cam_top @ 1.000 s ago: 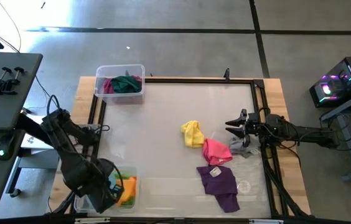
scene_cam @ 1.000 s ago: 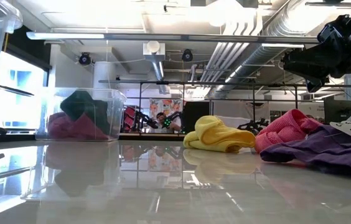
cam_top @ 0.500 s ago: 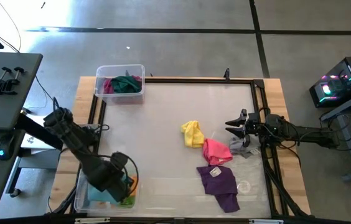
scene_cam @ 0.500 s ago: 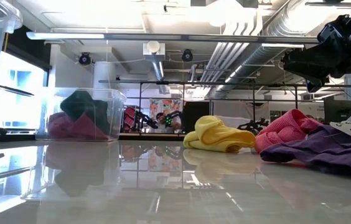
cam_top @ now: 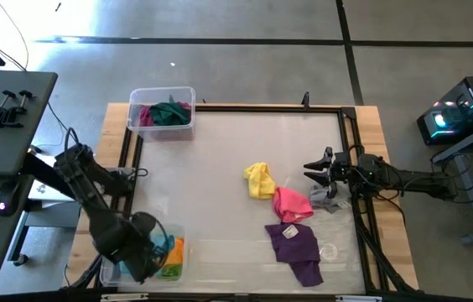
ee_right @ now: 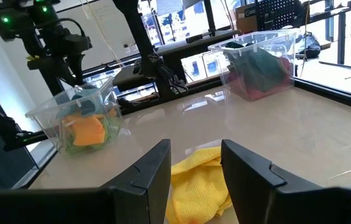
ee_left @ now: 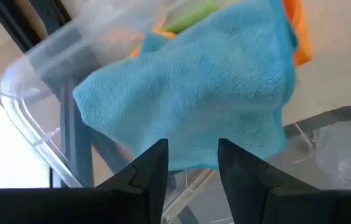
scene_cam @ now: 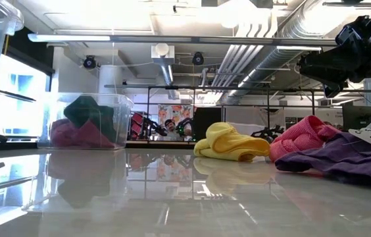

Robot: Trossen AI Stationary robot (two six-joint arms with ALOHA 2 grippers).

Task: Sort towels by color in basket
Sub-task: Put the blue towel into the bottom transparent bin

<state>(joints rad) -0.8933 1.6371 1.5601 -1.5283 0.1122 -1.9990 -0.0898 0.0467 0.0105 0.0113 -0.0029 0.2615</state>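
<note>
My left hand (cam_top: 154,256) hovers right over the clear bin (cam_top: 111,270) at the near left corner of the worktop (cam_top: 220,168), fingers (ee_left: 154,168) parted with a clear gap between them and nothing pinched. Just beyond those fingertips the light blue towel (ee_left: 194,87) drapes loosely across the bin's rim, and under it I can see the orange towel (ee_left: 297,34) and a strip of the lime towel (ee_left: 191,14) already lying inside. My right hand (cam_top: 310,171) hangs above the far right side of the worktop, fingers (ee_right: 147,174) spread and empty too. Directly ahead of it lies the yellow towel (cam_top: 259,179), bunched up; just beside that hand sits the pink towel (cam_top: 291,204), touching the yellow one's edge, and the purple towel (cam_top: 297,248) spreads out nearer the front edge, its top tucked against the pink. A bit of grey towel (cam_top: 330,201) peeks out below my right wrist. Well away from both hands, at the back left corner, the second clear bin (cam_top: 162,92) holds the dark green towel (cam_top: 169,112) with the magenta towel (cam_top: 144,116) pressed alongside it.
</note>
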